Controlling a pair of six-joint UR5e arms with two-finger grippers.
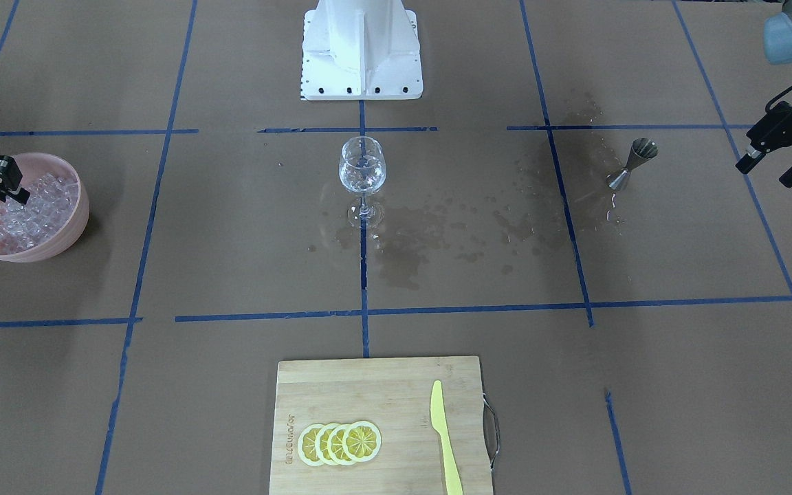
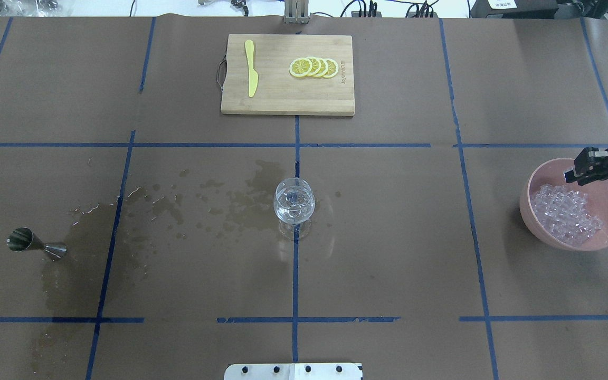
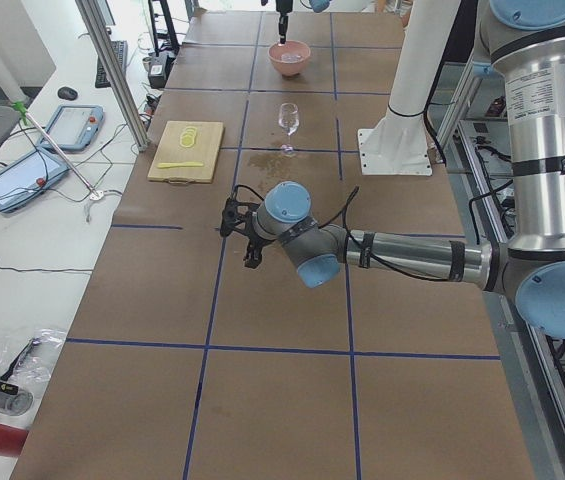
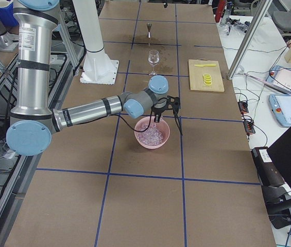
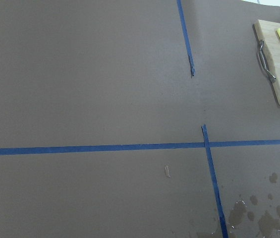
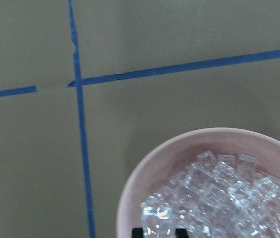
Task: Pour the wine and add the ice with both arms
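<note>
The ice lies beneath right gripper

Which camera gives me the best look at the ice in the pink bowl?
The right wrist-mounted view: the ice fills its lower right, single cubes distinct inside the pink bowl. Overhead and front-facing views show the whole heap, smaller. Exterior right shows it small; exterior left, tiny and far. The left wrist view misses it.
</note>
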